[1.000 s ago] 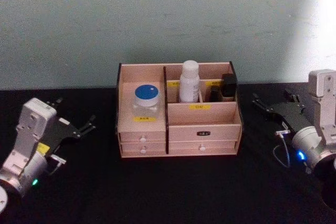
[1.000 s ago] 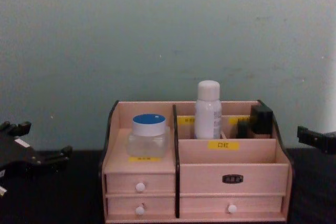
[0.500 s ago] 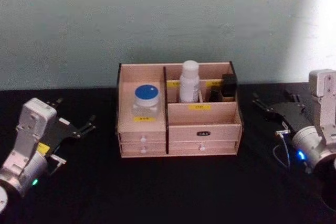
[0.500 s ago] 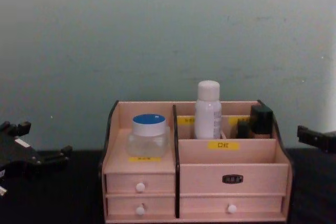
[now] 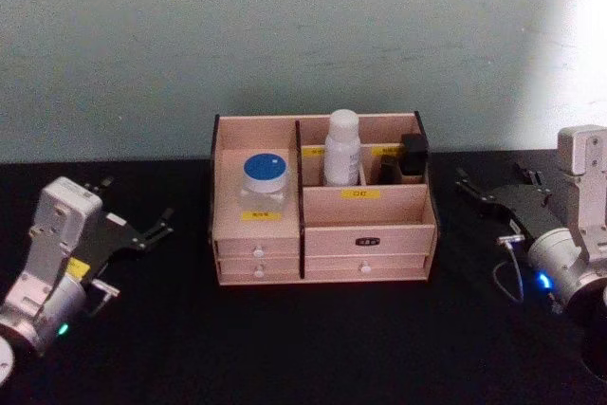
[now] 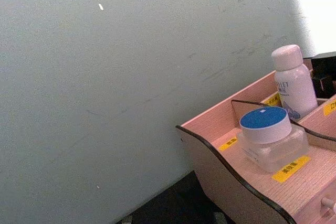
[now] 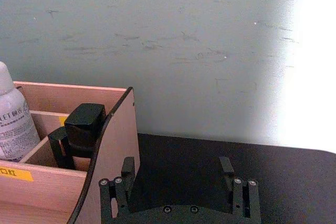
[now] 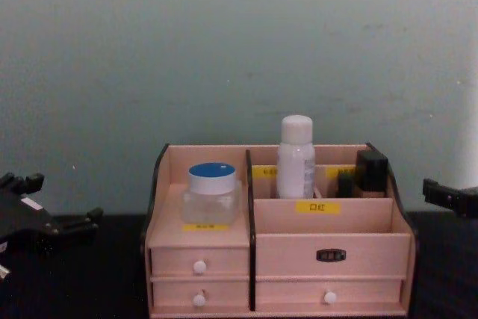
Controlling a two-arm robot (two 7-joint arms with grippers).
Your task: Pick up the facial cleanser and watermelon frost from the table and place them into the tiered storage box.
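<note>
The tiered storage box [image 5: 370, 234] stands at the middle of the black table. A white bottle [image 5: 341, 147] stands upright in its rear middle compartment. A clear jar with a blue lid [image 5: 265, 180] sits on its left step. I cannot tell which of them is the facial cleanser and which the watermelon frost. My left gripper [image 5: 137, 201] hovers open above the table, left of the box and apart from it. My right gripper [image 5: 490, 177] is open to the right of the box, holding nothing. Its spread fingers [image 7: 127, 170] show in the right wrist view beside the box's side wall [image 7: 113, 145].
A black capped item [image 5: 412, 156] stands in the box's rear right compartment. The box has white-knobbed drawers [image 8: 199, 266] at the front. A pale green wall rises right behind the table. Bare black tabletop lies in front of the box and on both sides.
</note>
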